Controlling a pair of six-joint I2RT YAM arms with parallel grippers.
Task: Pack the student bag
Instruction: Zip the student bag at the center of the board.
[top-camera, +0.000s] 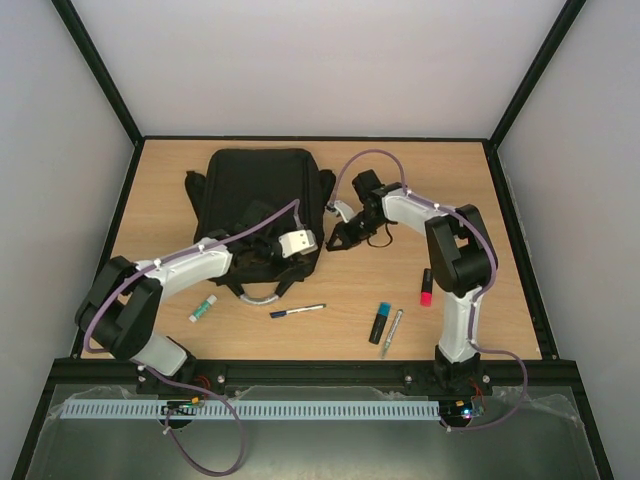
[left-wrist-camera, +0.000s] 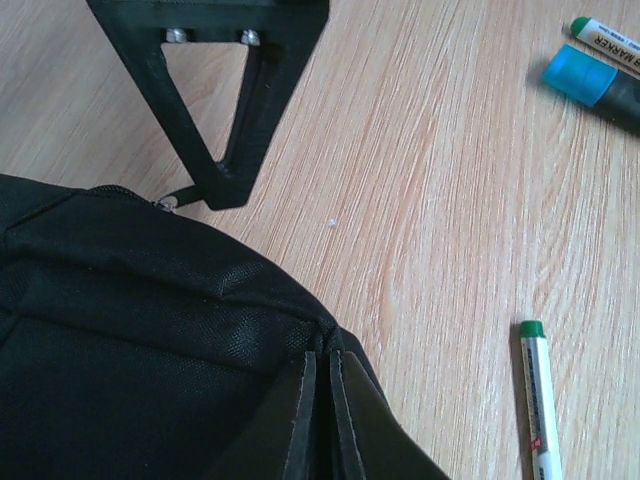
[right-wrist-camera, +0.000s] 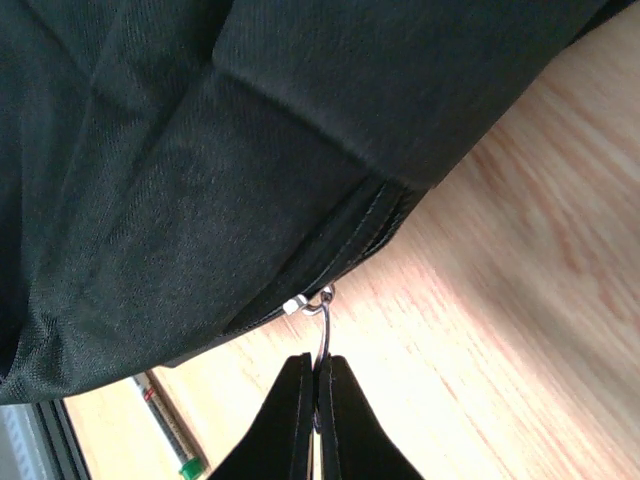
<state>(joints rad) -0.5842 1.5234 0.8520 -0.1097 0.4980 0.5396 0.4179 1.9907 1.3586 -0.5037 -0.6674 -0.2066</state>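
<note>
Where the backpack (top-camera: 258, 195) lies flat on the table (top-camera: 450, 180), left of centre and toward the far edge, you have both arms meeting at its right near corner.

Left gripper (left-wrist-camera: 322, 352): fingers pressed together at the bag's seamed edge. Some fabric is caught between them.

Right gripper (right-wrist-camera: 318, 360): fingers clamped on the wire zipper pull (right-wrist-camera: 322, 325), which hangs from the slider at the bag's side, just above the wood. From the left wrist view, you can see the right gripper's tip touching that same pull at the end of the zipper.

Grey-white loop handle (top-camera: 262, 297): at the bag's near end, resting on the table.

Loose items, all apart from the bag on the near half of the table:
- a green-and-white stick (top-camera: 203, 308), to the left
- a blue-and-white pen (top-camera: 297, 310), near the centre
- a blue highlighter (top-camera: 381, 322) and a silver pen (top-camera: 391, 333), side by side to the right
- a pink highlighter (top-camera: 426, 288), just beside the right arm
</note>
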